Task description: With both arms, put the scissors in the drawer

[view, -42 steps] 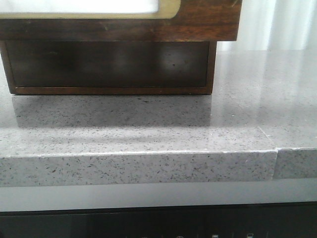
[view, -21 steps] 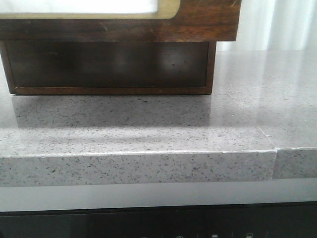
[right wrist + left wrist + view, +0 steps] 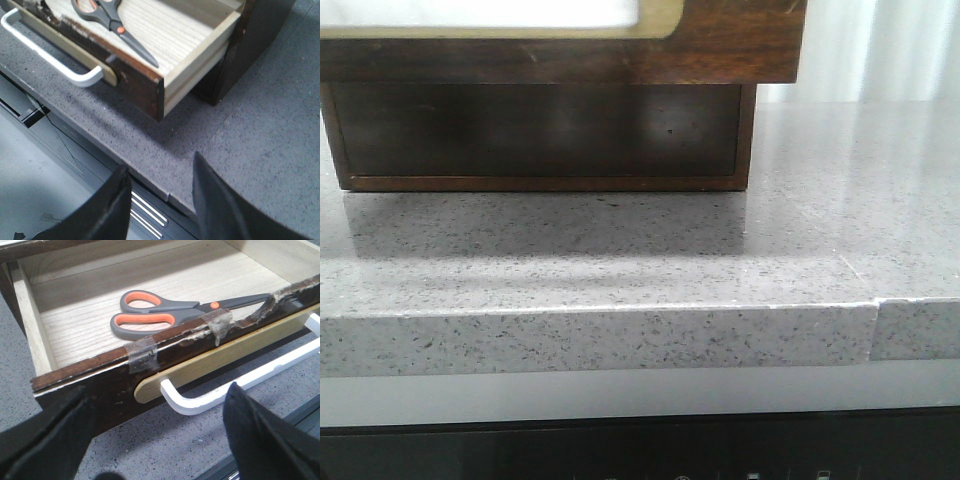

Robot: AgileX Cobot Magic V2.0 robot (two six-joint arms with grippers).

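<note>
Looking light and stiff, scissors (image 3: 170,315) already lie in the open drawer (image 3: 100,367); grab its slick white handle (image 3: 240,387). Both grippers' fingers (image 3: 250,440) (image 3: 165,205) apart, empty.

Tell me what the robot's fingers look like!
Only the fingers show, in the wrist views. The left gripper has two wide black fingers with a soft matte look, broad at the base and narrowing to rounded tips. The right gripper has black fingers too, smooth and slightly shiny, shaped like pointed wedges. No cables, markings or arm casing are visible.
</note>
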